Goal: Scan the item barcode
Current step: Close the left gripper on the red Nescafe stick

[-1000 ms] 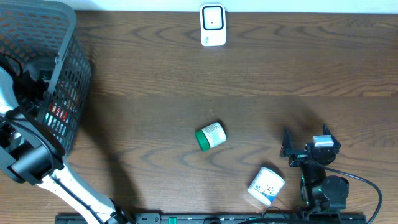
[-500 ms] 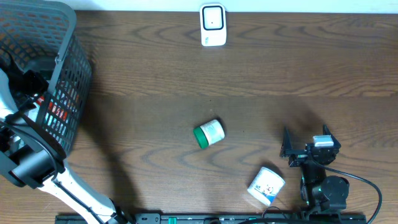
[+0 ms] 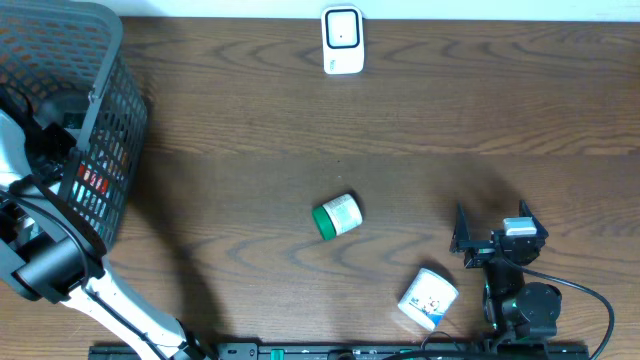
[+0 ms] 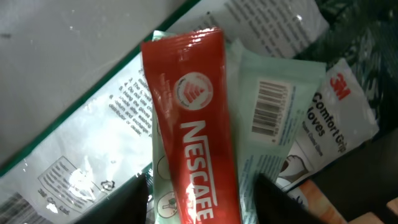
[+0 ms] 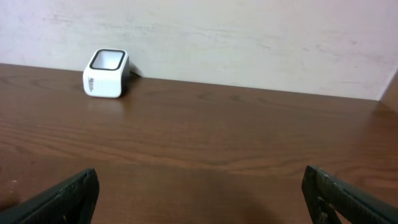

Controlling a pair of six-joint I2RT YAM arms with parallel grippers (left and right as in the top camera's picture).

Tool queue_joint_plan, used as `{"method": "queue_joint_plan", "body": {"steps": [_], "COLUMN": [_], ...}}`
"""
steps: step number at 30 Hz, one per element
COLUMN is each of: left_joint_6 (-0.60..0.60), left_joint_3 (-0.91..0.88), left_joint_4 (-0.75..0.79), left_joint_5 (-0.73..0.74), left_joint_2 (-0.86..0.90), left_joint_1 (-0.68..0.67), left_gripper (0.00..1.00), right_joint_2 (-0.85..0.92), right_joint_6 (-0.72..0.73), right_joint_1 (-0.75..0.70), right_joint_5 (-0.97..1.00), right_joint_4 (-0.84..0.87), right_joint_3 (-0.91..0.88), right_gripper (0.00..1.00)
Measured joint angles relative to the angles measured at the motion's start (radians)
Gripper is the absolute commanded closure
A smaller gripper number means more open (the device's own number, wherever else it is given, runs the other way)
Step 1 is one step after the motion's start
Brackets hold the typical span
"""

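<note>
Item location: the red Nescafé sachet (image 4: 193, 124) lies inside the basket (image 3: 105, 70) at the table's left end, on top of a heap of packets. It is judged to be the item to scan.
Left gripper (image 4: 202, 182): closing, with the jaws straddling the sachet's lower end and neither pad seen pressing it.
Right gripper (image 5: 200, 176): released wide, over bare table (image 3: 250, 130), holding nothing.
Main risk: the jaws may also pinch the pale green packet (image 4: 273, 106) under the sachet, so two items lift together.
Second risk: the glossy sachet may slide or fold in a narrow grip and drop back.
Lesser risk: the sachet's barcode is not visible, so it may reach the scanner wrong face up.
Obstruction: the basket wall stands between the sachet and the scanner (image 3: 342, 40), which sits well apart at the far edge.
Surroundings: clear printed bag (image 4: 93, 124) and 3M gloves pack (image 4: 342, 118) in the heap. The white tub (image 3: 428, 298) and green-capped jar (image 3: 336, 216) lie on open table, judged off the direct path.
</note>
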Motion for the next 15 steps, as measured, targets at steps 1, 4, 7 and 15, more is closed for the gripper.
{"method": "queue_joint_plan", "body": {"steps": [1, 4, 7, 15], "left_joint_6": [-0.002, -0.002, -0.001, 0.000], "left_joint_3": [0.000, 0.000, 0.000, 0.000], "left_joint_4": [0.005, 0.015, 0.018, 0.028], "left_joint_5": [-0.002, -0.007, -0.010, -0.011], "left_joint_2": [0.000, 0.000, 0.000, 0.000], "left_joint_1": [0.000, 0.000, 0.000, 0.000], "left_gripper": [0.68, 0.70, 0.74, 0.76], "right_joint_2": [0.000, 0.000, 0.000, 0.000], "right_joint_6": [0.000, 0.000, 0.000, 0.000], "right_joint_1": [0.000, 0.000, 0.000, 0.000], "right_joint_5": [0.000, 0.000, 0.000, 0.000], "right_joint_4": [0.000, 0.000, 0.000, 0.000], "right_joint_3": [0.000, 0.000, 0.000, 0.000], "right_gripper": [0.01, 0.01, 0.01, 0.01]}}
